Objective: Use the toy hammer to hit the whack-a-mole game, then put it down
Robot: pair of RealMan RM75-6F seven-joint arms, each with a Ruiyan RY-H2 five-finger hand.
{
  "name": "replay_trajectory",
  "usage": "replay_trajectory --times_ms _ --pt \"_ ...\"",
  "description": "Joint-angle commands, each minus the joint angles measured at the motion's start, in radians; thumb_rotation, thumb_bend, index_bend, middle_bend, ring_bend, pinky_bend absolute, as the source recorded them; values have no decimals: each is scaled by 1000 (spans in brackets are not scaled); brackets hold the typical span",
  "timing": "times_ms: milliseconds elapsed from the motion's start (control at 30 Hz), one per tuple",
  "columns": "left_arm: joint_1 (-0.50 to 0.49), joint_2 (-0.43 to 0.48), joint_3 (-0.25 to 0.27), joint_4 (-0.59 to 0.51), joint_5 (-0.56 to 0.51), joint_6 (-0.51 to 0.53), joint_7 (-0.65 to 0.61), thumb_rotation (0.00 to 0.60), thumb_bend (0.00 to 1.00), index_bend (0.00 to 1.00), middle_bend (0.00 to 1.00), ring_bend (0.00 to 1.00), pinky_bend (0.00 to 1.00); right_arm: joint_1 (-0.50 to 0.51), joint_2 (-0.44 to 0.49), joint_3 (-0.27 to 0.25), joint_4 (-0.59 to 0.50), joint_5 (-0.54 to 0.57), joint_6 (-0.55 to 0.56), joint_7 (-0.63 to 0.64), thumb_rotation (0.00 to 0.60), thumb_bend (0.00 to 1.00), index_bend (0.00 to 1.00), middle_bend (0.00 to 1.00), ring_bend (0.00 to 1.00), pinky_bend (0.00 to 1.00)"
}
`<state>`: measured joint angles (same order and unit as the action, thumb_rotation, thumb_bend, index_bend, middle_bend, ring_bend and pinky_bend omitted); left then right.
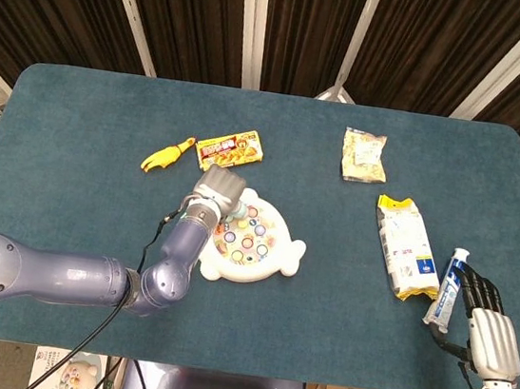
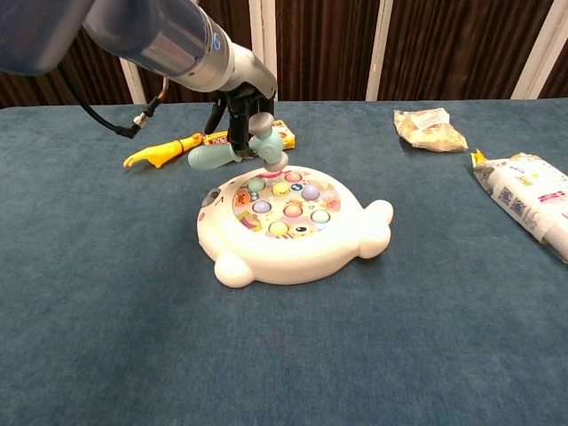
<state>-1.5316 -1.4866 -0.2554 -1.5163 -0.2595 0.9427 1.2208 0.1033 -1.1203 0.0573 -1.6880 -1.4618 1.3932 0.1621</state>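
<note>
The white whack-a-mole game (image 1: 261,257) (image 2: 346,244) with coloured buttons sits mid-table. My left hand (image 1: 219,191) (image 2: 238,102) grips the pale teal toy hammer (image 2: 240,153) by its handle. The hammer head hangs just above the game's far left buttons, clear of them. In the head view the hand hides most of the hammer. My right hand (image 1: 491,331) rests at the table's right front edge, fingers apart and holding nothing, beside a toothpaste tube (image 1: 446,288).
A yellow rubber chicken (image 1: 166,156) (image 2: 160,151) and a yellow snack box (image 1: 228,150) lie behind the game. A snack bag (image 1: 364,155) (image 2: 429,128) lies at the back right. A long yellow-white packet (image 1: 405,245) (image 2: 525,197) lies on the right.
</note>
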Motion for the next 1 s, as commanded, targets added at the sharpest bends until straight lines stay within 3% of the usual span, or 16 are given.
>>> replay_trajectory --times_ms 33,267,533,867,1000 --pt "17 27 -3 -27 6 8 -19 600 831 613 508 372 517 0 0 -1 1 -2 1 -1 600 289 0 0 0 0" --pt "100 126 23 -141 59 8 -93 600 827 608 505 373 517 -1 -1 -1 4 -4 3 -6 600 289 0 0 0 0" --pt "280 234 102 -290 305 1 -273 600 823 605 504 372 517 -2 -6 -1 10 -6 9 -23 600 289 0 0 0 0" --pt "482 293 233 -315 603 -32 -457 600 823 602 504 373 517 -4 -11 -5 12 -18 19 -46 600 288 0 0 0 0" --pt "535 301 259 -291 688 -55 -522 600 826 594 504 372 517 -5 -13 -5 12 -18 19 -50 600 289 0 0 0 0"
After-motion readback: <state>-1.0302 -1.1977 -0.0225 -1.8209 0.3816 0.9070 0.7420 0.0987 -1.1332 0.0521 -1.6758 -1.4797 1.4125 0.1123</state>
